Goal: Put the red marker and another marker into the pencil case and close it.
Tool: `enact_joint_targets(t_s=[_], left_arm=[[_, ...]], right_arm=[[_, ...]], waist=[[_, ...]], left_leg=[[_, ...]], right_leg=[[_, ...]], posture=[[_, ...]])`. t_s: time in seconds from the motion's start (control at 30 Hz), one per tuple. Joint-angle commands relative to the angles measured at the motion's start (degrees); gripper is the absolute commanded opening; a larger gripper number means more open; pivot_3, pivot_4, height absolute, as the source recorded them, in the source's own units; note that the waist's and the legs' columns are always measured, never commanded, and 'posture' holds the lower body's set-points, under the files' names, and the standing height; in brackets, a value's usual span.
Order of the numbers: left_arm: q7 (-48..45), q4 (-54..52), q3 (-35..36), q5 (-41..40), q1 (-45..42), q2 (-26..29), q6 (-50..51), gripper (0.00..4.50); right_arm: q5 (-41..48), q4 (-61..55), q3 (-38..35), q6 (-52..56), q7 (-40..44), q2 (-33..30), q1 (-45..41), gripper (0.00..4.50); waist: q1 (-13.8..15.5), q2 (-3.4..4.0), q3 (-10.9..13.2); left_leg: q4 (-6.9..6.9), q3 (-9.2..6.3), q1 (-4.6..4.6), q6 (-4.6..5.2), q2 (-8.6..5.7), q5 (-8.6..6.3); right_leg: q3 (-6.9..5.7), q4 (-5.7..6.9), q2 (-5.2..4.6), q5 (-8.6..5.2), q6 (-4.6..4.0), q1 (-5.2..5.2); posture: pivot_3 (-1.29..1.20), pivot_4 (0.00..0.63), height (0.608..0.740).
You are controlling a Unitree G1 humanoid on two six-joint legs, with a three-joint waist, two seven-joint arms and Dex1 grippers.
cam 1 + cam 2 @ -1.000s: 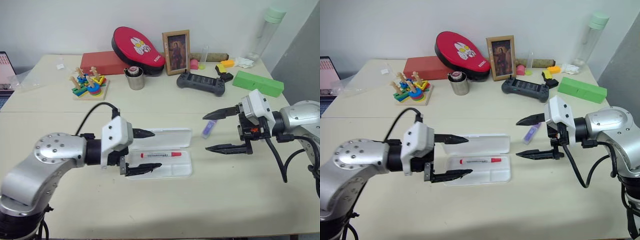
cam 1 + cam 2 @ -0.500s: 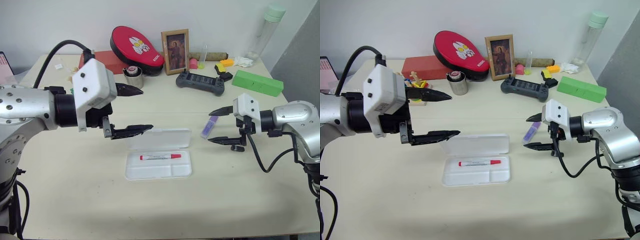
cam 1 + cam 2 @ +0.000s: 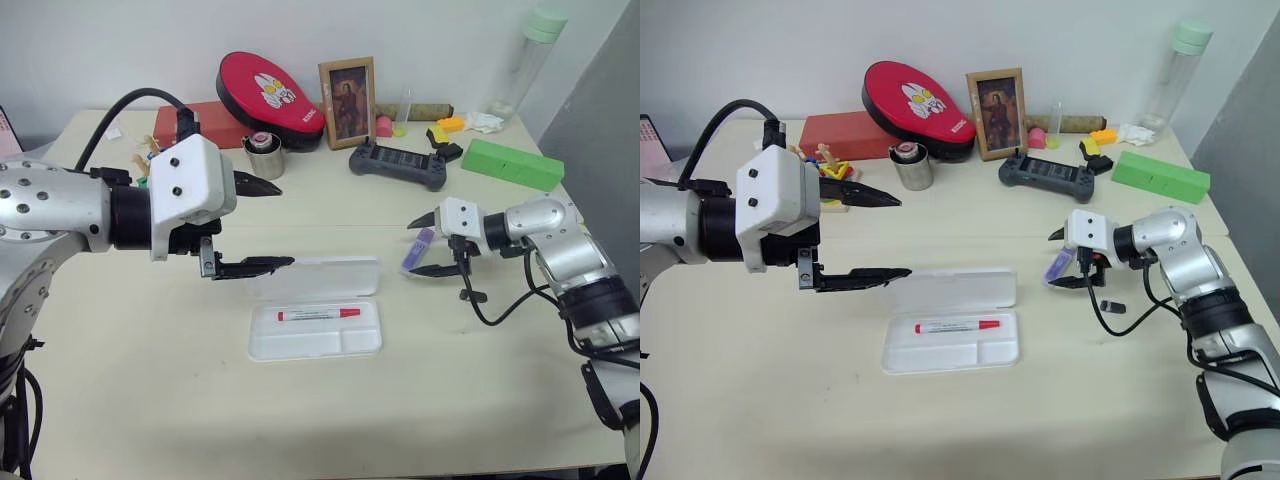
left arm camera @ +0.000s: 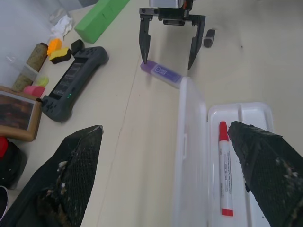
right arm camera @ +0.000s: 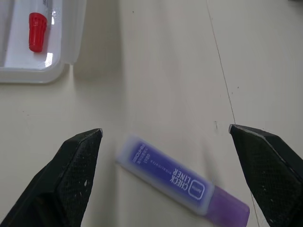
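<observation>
Setting: cream table (image 3: 330,420) against a white wall, its far edge crowded with a green box (image 3: 514,165), a black game controller (image 3: 398,165), a framed picture (image 3: 349,89), a red oval pouch (image 3: 262,94), a steel cup (image 3: 265,158) and a wooden stacking toy.

Pencil case: white plastic pencil case (image 3: 316,308) lies open mid-table, lid folded flat toward the wall, divided tray toward the robot.

Red marker: the red marker (image 3: 319,314) already lies in the tray's long compartment, cap toward the right.

Purple marker: the short lavender marker (image 3: 1058,265) lies flat on the table just right of the lid's corner, apart from the case; a small dark cap-like piece (image 3: 1113,307) lies near it.

Right gripper: the right gripper (image 3: 1067,259) is spread wide and empty, its two fingers straddling the lavender marker without pinching it.

Left gripper: the left gripper (image 3: 264,226) is also wide apart and empty, held up above the table left of the case.

Handling, judged: the lavender marker looks light, rigid and smooth, with flattish sides, so it may skid or twist when squeezed.

Where to grip, judged: across its narrow width near mid-length, fingers low to the table.

Case, judged: thin plastic lid, light enough to slide when pushed shut.
</observation>
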Motion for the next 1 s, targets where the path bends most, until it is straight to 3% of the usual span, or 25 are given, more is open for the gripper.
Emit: enact_joint_targets(t_s=[0.03, 0.43, 0.77, 1.0], left_arm=[[-0.1, -0.4, 1.3, 0.9, 0.3, 0.8, -0.9, 4.48], [1.3, -1.6, 2.3, 0.3, 1.0, 0.5, 0.4, 4.48], [3.1, -2.7, 2.3, -0.7, 0.9, -0.2, 2.0, 4.48], [3.9, -2.5, 2.2, -1.0, 0.8, -0.4, 2.0, 4.48]], right_arm=[[-4.5, 10.9, 1.7, -10.9, 1.8, 1.3, -5.4, 4.5], [-15.2, 35.4, 5.7, -25.6, 0.7, 6.7, -16.4, 4.5], [-21.9, 42.4, 6.9, -26.4, -2.8, 9.8, -19.8, 4.5], [-21.2, 44.8, 5.0, -19.9, 0.7, 12.3, -21.5, 4.5]], waist=[[-0.1, 0.0, 0.0], [-0.4, 0.03, 0.0], [-0.5, 0.03, 0.0], [-0.8, 0.03, 0.0]], left_leg=[[0.0, -0.01, 0.0, 0.0, 0.0, 0.0], [-0.01, -0.01, 0.02, -0.01, 0.0, 0.01], [0.03, -0.02, 0.1, -0.02, 0.0, 0.01], [0.06, -0.03, 0.21, -0.01, 0.0, 0.02]], right_leg=[[-0.01, 0.01, 0.0, 0.0, 0.0, 0.0], [-0.01, 0.03, 0.0, 0.0, 0.0, -0.01], [0.0, 0.12, 0.0, 0.01, 0.0, 0.07], [0.0, 0.41, 0.0, 0.01, 0.0, 0.08]], posture=[[0.0, 0.15, 0.74], [0.0, 0.15, 0.74], [0.0, 0.15, 0.74], [0.0, 0.15, 0.74]])
